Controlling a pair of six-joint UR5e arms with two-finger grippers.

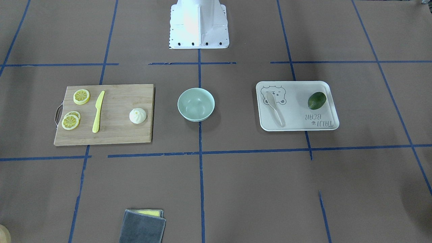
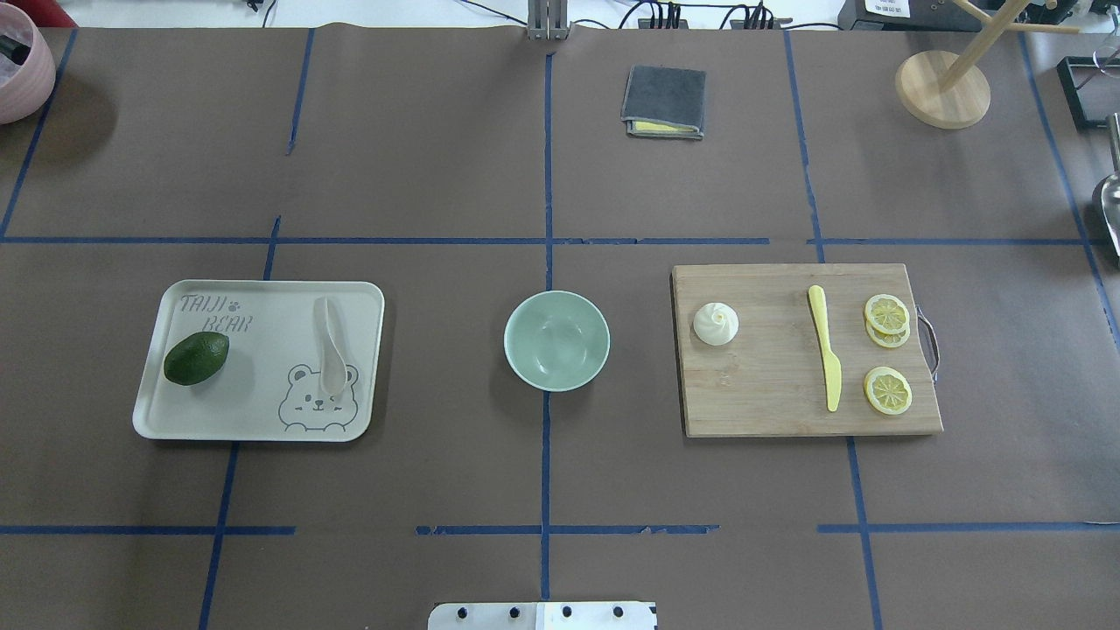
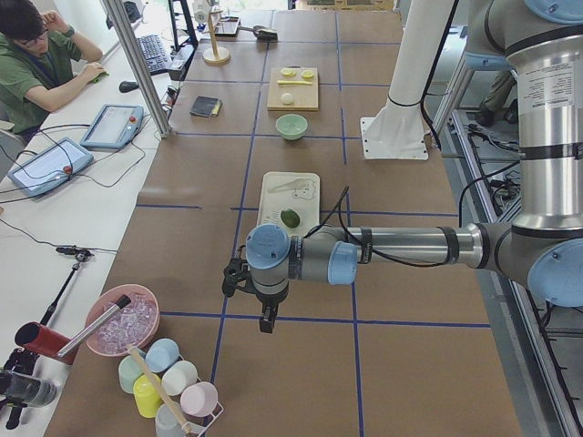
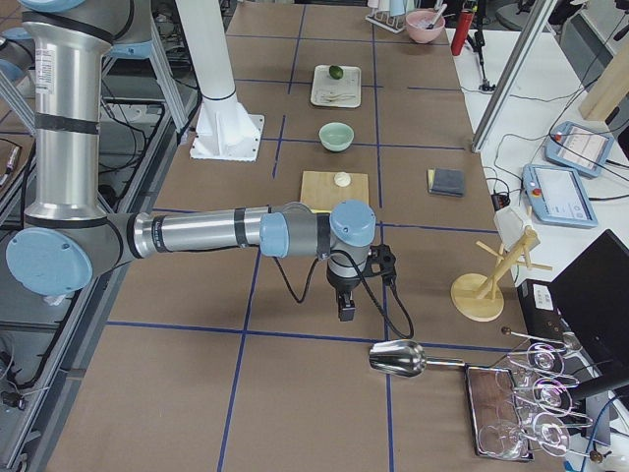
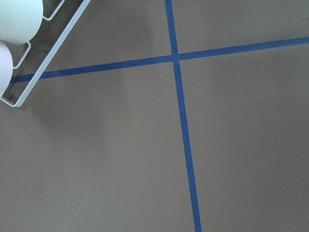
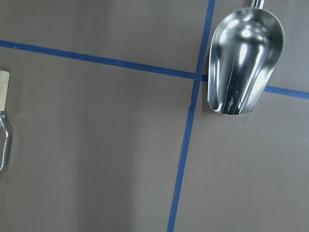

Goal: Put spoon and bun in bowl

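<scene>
The cream spoon point(image 2: 331, 346) lies on a beige tray point(image 2: 175, 420) on the overhead view's left. The empty mint-green bowl point(image 2: 556, 340) stands at the table's middle. The white bun point(image 2: 716, 324) sits on a wooden cutting board point(image 2: 787, 411) on the right. The front view also shows the spoon point(image 1: 275, 108), bowl point(image 1: 196, 104) and bun point(image 1: 137, 115). My left gripper point(image 3: 267, 320) hangs over the table's left end, far from the tray. My right gripper point(image 4: 346, 311) hangs over the right end, past the board. I cannot tell whether either is open or shut.
A green avocado point(image 2: 196, 358) shares the tray. A yellow knife point(image 2: 825, 359) and lemon slices point(image 2: 887, 389) lie on the board. A grey cloth point(image 2: 664, 101) lies at the far side. A metal scoop point(image 6: 244, 58) and a wooden stand point(image 2: 943, 87) are at the right end, a cup rack point(image 5: 29, 53) at the left.
</scene>
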